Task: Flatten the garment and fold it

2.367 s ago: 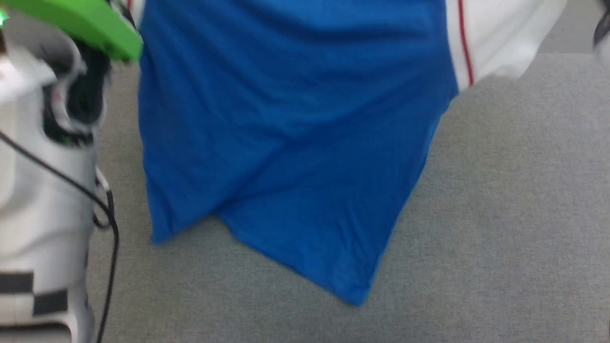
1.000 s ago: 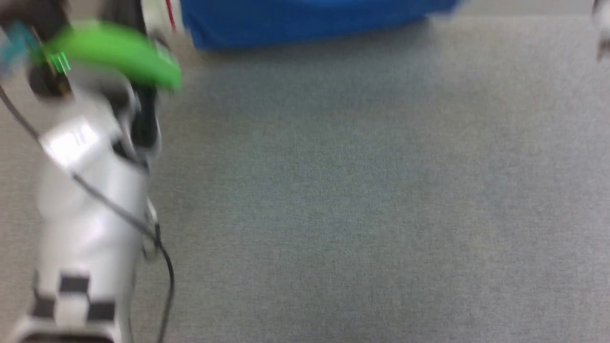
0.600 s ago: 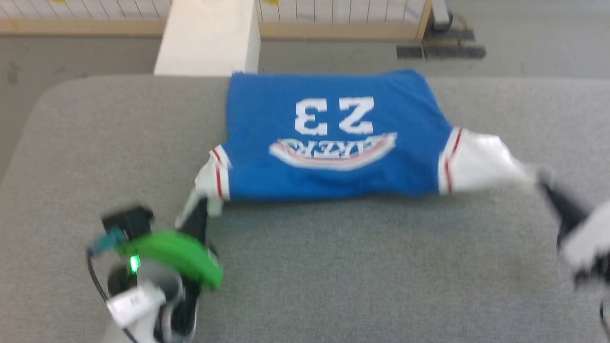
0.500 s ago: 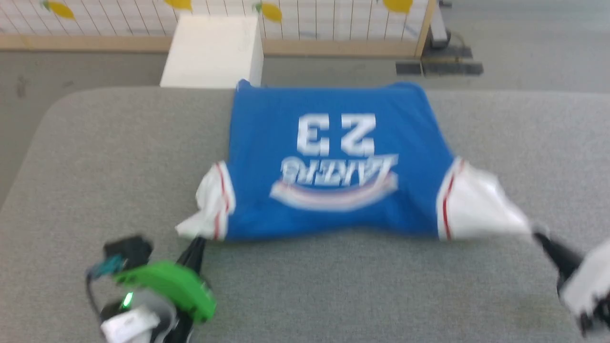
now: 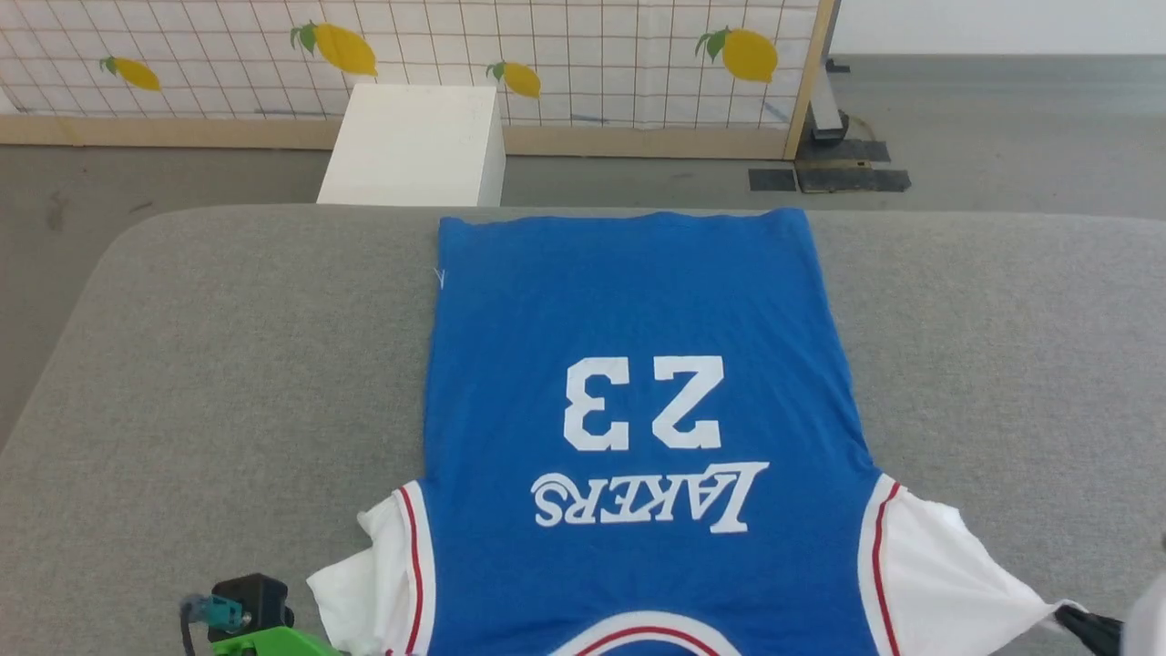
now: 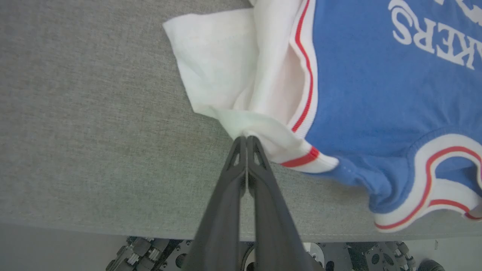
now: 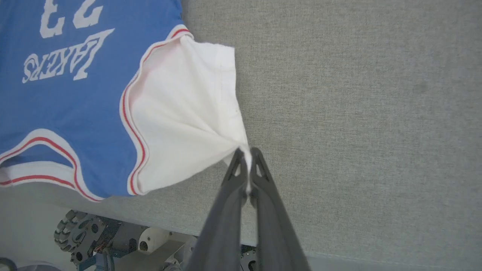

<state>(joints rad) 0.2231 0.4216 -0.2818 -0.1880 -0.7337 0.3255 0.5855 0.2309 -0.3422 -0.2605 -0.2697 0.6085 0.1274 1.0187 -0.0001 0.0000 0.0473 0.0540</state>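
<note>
Shirt (image 5: 638, 301) lies spread flat, print up, on your grey table (image 5: 228, 364), with the collar nearest the robot and the hem at the far edge. Your left gripper (image 6: 246, 140) is pinched together on the left sleeve (image 6: 211, 75), and your right gripper (image 7: 246, 152) is clamped on the right sleeve (image 7: 188, 113).

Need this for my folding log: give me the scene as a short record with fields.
surface: grey padded table
shirt: blue, spread flat, number and lettering facing up, collar toward the robot
left gripper: shut on the bunched white sleeve
right gripper: shut on the other white sleeve, which is pulled into a fan
stage: laid out, not yet folded
behind the table: white box, lemon-print screen
</note>
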